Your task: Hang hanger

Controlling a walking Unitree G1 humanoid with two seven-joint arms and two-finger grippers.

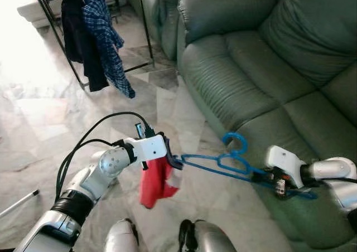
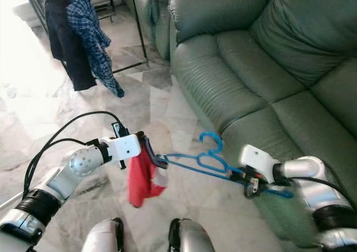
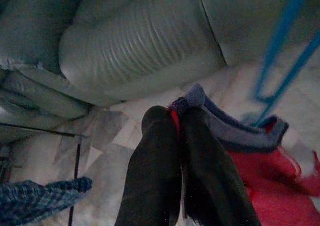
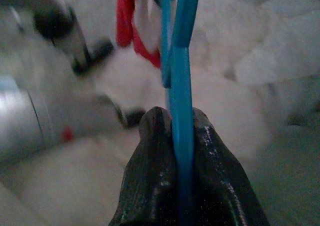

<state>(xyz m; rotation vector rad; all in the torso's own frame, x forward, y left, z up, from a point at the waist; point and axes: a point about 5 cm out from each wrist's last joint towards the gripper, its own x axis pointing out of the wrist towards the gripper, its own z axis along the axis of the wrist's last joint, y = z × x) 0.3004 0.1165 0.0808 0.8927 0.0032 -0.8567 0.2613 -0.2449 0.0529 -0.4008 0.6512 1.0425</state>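
A blue plastic hanger (image 1: 228, 161) is held level above the marble floor, in front of the green sofa. My right gripper (image 1: 266, 178) is shut on its right side, the blue bar clamped between the black fingers (image 4: 155, 151). My left gripper (image 1: 174, 161) is shut on the collar of a red garment (image 1: 157, 182) that hangs down at the hanger's left tip. The left wrist view has the grey-blue collar (image 3: 225, 128) pinched between the fingers (image 3: 160, 151). The hanger's hook (image 2: 211, 141) points up toward the sofa.
A green leather sofa (image 1: 262, 62) takes up the right side. At the back left stands a black clothes rack (image 1: 56, 18) with a dark garment (image 1: 78, 34) and a blue plaid shirt (image 1: 106, 34) hanging on it. Shiny marble floor (image 1: 39, 124) lies between.
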